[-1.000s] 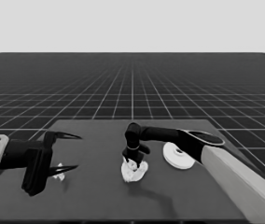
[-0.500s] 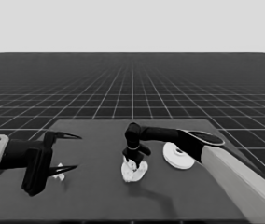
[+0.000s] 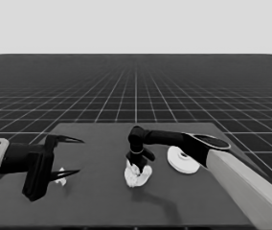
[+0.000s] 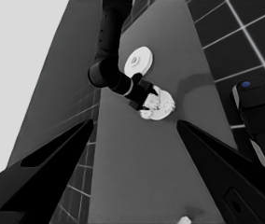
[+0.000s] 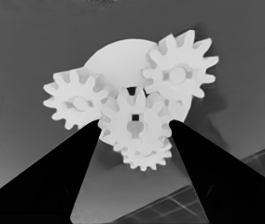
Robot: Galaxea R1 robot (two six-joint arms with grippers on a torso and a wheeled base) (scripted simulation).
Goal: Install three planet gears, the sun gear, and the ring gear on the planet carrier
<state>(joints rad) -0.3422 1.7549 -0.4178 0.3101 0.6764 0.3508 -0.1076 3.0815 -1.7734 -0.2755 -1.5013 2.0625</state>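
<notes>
The right claw (image 3: 137, 165) stands over the smaller round part (image 5: 123, 60) at mid-tabletop (image 3: 97, 201), its fingers closed on a central gear (image 5: 135, 119) among three others. The larger round part (image 3: 181, 160) lies just right. The left claw (image 3: 69, 155) waits open at the left.

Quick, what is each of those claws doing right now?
Left end effector: open, holding nothing, waiting over the table's left end.
Right end effector: shut on the middle gear over the smaller round part.

left claw (image 3: 68, 155) spread, parked | right claw (image 3: 138, 165) down, gripping
</notes>
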